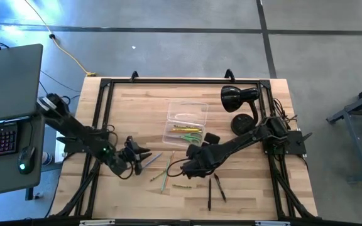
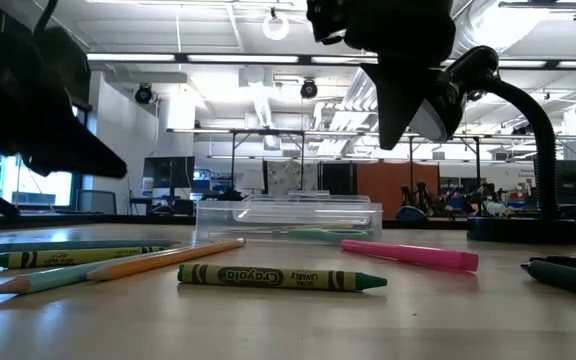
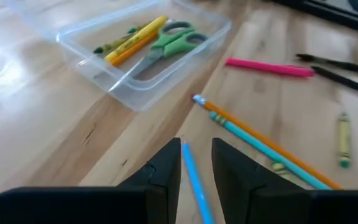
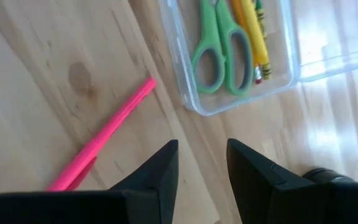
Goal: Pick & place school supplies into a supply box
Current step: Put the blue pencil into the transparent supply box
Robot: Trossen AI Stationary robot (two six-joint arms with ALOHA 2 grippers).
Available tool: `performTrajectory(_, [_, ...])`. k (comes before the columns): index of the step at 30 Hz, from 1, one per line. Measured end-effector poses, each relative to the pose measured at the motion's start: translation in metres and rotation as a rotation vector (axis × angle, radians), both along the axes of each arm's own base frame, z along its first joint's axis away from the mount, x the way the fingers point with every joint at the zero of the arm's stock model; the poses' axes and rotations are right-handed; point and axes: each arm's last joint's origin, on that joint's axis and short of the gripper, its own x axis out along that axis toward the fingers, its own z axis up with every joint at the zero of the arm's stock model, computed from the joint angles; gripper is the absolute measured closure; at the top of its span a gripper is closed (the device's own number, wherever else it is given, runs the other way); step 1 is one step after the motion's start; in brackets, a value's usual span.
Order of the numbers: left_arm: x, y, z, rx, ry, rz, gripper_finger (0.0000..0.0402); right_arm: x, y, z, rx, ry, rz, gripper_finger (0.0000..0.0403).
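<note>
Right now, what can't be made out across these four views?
- High view: the loose pencils are too small to count; the right arm hides some table.
- Low view: both grippers cut off by the top edge.
- Left wrist view: blue pencil cut off by the bottom edge.
- Right wrist view: supply box cut off.

Clear glossy plastic box (image 3: 104,65); wood table (image 3: 55,124), smooth.

The green crayon (image 2: 281,278) lying on the bench (image 2: 288,325) in the low view carries a paper wrapper printed "Crayola" in dark letters, with smaller print beside it too small to read. The yellow-green crayon (image 2: 68,257) farther off also bears dark print, which cannot be made out.
</note>
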Motion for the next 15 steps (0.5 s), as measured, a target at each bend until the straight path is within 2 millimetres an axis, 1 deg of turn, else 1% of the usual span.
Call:
performTrajectory(4, [0.007,-0.005,-0.016,-0.009,-0.007,0.02,0.028,0.001,-0.001,0.0,-0.033,-0.013,0.001,0.0288])
performTrajectory(9, [0.017,-0.014,-0.029,-0.039,-0.036,0.014,0.028,0.001,-0.002,0.001,-0.052,-0.02,0.002,0.0288])
performTrajectory(12, [0.026,-0.022,-0.033,-0.012,-0.006,0.01,0.028,0.001,-0.002,0.001,-0.054,-0.011,0.02,0.0288])
performTrajectory(15, [0.032,-0.027,-0.041,0.041,0.07,0.015,0.028,0.001,-0.002,0.001,-0.053,-0.005,0.034,0.0288])
